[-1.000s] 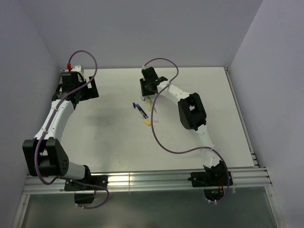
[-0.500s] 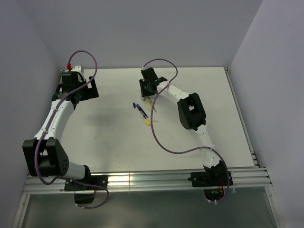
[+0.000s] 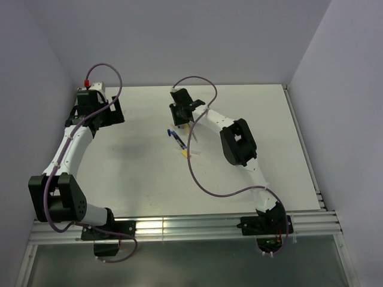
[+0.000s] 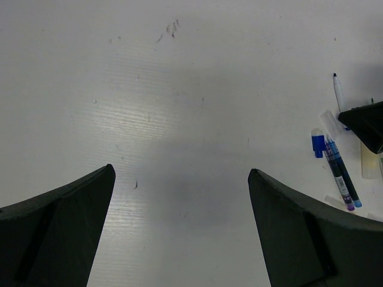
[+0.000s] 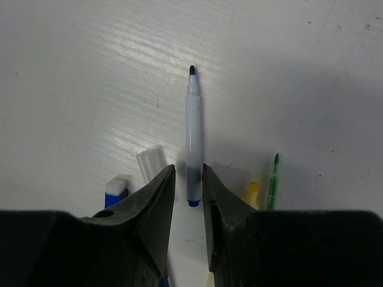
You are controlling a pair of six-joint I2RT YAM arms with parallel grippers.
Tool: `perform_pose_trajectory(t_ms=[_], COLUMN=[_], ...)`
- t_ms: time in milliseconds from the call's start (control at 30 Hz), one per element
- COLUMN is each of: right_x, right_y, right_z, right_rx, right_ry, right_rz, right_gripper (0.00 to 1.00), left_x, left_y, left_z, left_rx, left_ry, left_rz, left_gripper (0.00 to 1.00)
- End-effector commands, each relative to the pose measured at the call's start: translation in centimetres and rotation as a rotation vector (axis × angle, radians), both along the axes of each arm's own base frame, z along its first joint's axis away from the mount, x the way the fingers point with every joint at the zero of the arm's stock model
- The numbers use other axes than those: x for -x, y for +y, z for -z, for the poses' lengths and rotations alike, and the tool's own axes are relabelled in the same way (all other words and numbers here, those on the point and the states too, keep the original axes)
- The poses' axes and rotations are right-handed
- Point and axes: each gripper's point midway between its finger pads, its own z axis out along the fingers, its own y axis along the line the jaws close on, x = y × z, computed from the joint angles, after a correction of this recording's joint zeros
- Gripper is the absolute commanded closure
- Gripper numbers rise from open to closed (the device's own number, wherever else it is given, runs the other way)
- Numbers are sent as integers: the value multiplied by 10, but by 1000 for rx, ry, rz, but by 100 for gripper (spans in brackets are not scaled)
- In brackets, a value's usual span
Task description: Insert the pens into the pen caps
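Note:
A white pen point(image 5: 192, 134) with a dark tip lies on the table, its blue rear end between my right gripper's point(image 5: 188, 173) fingertips. The jaws stand narrowly open round it, with a slim gap on the left side. Left of them lie a translucent pen cap point(image 5: 151, 161) and a blue-and-white cap point(image 5: 116, 190). To the right sit a yellow pen cap point(image 5: 251, 194) and a thin green pen point(image 5: 273, 179). A dark blue pen point(image 4: 341, 176) lies next to the blue cap point(image 4: 318, 145). My left gripper point(image 4: 179, 173) is wide open over bare table, far left of the pens point(image 3: 178, 139).
Grey walls enclose the white table point(image 3: 137, 173) on the left, back and right. A purple cable point(image 3: 203, 179) from the right arm loops over the table just in front of the pens. A metal rail point(image 3: 179, 227) runs along the near edge.
My right gripper has shifted slightly left and nearer in the top view, and its jaws have narrowed a little. The left arm has not moved.

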Motion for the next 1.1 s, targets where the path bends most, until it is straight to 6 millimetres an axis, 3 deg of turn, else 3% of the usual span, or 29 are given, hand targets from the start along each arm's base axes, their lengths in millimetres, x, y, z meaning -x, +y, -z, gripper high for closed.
perform_pose_trajectory(t_ms=[0, 333, 467, 533, 667, 700, 767, 800, 833, 867, 900, 967, 1000, 1033, 1067], right_x=[-5, 6, 2, -2, -31, -36, -40, -39, -39, -33, -24, -9, 13, 23, 32], right_y=[-2, -6, -4, 1, 7, 4, 5, 4, 1, 5, 4, 3, 6, 4, 6], right_z=[-1, 13, 8, -6, -74, -101, -132, -161, -176, -187, -221, -236, -269, -265, -278], right_rx=[30, 74, 82, 67, 1, -25, -70, -104, -124, -168, -212, -287, -368, -403, -446], right_ry=[-21, 51, 36, 5, -170, -220, -280, -321, -343, -346, -390, -382, -402, -365, -377], right_rz=[11, -28, -51, -91, -97, -96, -108, -119, -126, -169, -198, -253, -327, -340, -371], right_gripper=[68, 75, 100, 100, 100, 100, 100, 100, 100, 100, 100, 100, 100, 100, 100], left_x=[-5, -4, -6, -8, -14, -16, -20, -22, -23, -25, -25, -23, -17, -18, -5], left_y=[-1, -6, -6, -2, 5, 5, 3, 1, -3, -4, -8, -26, -32, -41, -58], left_z=[-21, -20, -21, -22, -35, -40, -56, -67, -75, -91, -100, -117, -130, -148, -150], left_rx=[14, 17, 16, 6, -22, -23, -7, 2, 30, 54, 102, 194, 237, 257, 308], left_ry=[-67, -55, -43, -43, -76, -93, -131, -163, -185, -221, -240, -293, -332, -414, -431], left_rz=[7, 43, 51, 27, -1, 1, 14, 26, 37, 39, 37, 124, 145, 199, 295], left_gripper=[0, 0, 0, 0, 1, 1, 1, 0, 1, 3, 4, 6, 7, 7, 3])
